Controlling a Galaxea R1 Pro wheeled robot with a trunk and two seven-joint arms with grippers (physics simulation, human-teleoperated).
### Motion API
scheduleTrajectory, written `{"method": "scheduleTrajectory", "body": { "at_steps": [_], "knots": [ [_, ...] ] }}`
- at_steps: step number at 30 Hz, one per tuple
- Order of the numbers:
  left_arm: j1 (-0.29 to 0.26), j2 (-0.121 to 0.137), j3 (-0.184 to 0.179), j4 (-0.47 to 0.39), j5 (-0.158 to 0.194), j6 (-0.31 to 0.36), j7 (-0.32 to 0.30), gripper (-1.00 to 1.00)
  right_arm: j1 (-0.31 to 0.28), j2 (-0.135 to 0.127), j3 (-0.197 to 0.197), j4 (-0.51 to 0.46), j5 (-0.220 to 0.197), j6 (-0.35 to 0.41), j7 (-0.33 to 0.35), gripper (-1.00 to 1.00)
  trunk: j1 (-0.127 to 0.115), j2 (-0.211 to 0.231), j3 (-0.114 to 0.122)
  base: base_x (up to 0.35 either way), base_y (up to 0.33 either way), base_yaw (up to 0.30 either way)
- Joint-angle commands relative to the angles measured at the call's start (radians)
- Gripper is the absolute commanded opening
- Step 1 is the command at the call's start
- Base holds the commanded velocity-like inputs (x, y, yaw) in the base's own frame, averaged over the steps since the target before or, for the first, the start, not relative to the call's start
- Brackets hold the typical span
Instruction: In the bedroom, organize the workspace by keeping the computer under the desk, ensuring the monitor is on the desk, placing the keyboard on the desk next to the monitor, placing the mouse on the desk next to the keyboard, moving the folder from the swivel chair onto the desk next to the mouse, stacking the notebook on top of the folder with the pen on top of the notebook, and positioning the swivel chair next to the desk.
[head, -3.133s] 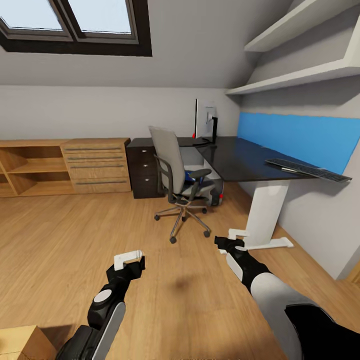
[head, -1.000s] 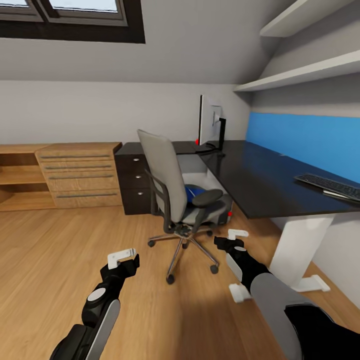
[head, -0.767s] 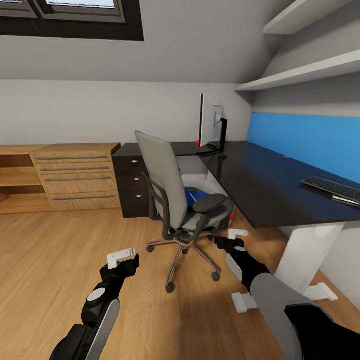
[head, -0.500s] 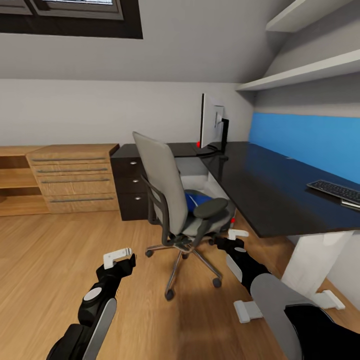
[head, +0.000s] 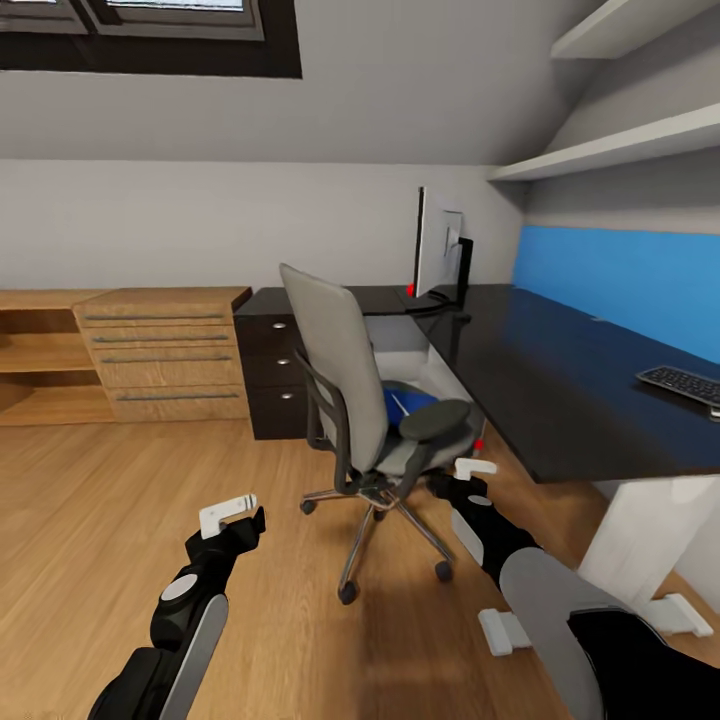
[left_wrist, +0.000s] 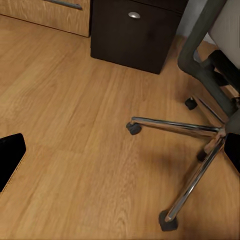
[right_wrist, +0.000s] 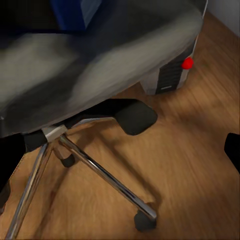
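**Robot faces the swivel chair, both arms held low and empty**

The left gripper (head: 232, 515) hangs over the wooden floor (head: 100, 500), its fingers (left_wrist: 10, 159) set wide with nothing between them. Beyond and left of these fingers stands a wooden drawer unit (head: 165, 350); straight beyond them sits a dark drawer cabinet (head: 275, 375).

Between the two grippers stands the swivel chair (head: 345, 370), its grey back turned toward the robot and its chrome star base (left_wrist: 195, 150) on the floor just ahead of the left fingers. A blue folder (head: 403, 404) lies on the seat, partly hidden by the backrest and armrest.

The right gripper (head: 468, 482) hovers close to the chair's seat edge, fingers spread wide and empty. In the right wrist view the computer (right_wrist: 172, 75) stands on the floor beyond the seat, under the dark surface (head: 560, 380).

Beyond the right fingers, the monitor (head: 438, 250) stands upright on the far corner of the surface, and the keyboard (head: 685, 384) lies near the blue wall panel (head: 620, 290), well apart from the monitor.
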Motion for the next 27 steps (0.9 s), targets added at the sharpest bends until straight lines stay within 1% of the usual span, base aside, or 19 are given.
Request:
{"method": "scheduleTrajectory", "body": {
  "at_steps": [1, 6, 16, 27],
  "knots": [
    [-0.001, 0.000, -0.002, -0.001, 0.010, 0.002, 0.009, 1.00, 0.000, 0.000, 0.004, 0.000, -0.011, -0.002, -0.004, 1.00, 0.000, 0.000, -0.001, 0.178, 0.000, 0.078],
    [-0.001, 0.000, -0.002, 0.000, 0.009, 0.002, 0.009, 1.00, 0.000, 0.000, 0.004, 0.000, -0.011, -0.002, -0.003, 1.00, 0.000, 0.000, -0.001, 0.215, 0.000, 0.030],
    [-0.001, 0.000, -0.003, 0.001, 0.009, 0.004, 0.009, 1.00, 0.000, 0.000, 0.005, 0.000, -0.011, -0.002, -0.003, 1.00, 0.000, 0.000, -0.001, 0.021, 0.000, 0.019],
    [-0.001, 0.000, -0.002, 0.001, 0.011, 0.002, 0.009, 1.00, 0.000, 0.001, 0.008, 0.000, -0.011, -0.002, -0.003, 1.00, 0.000, 0.000, -0.001, -0.007, 0.006, 0.227]
  ]
}}
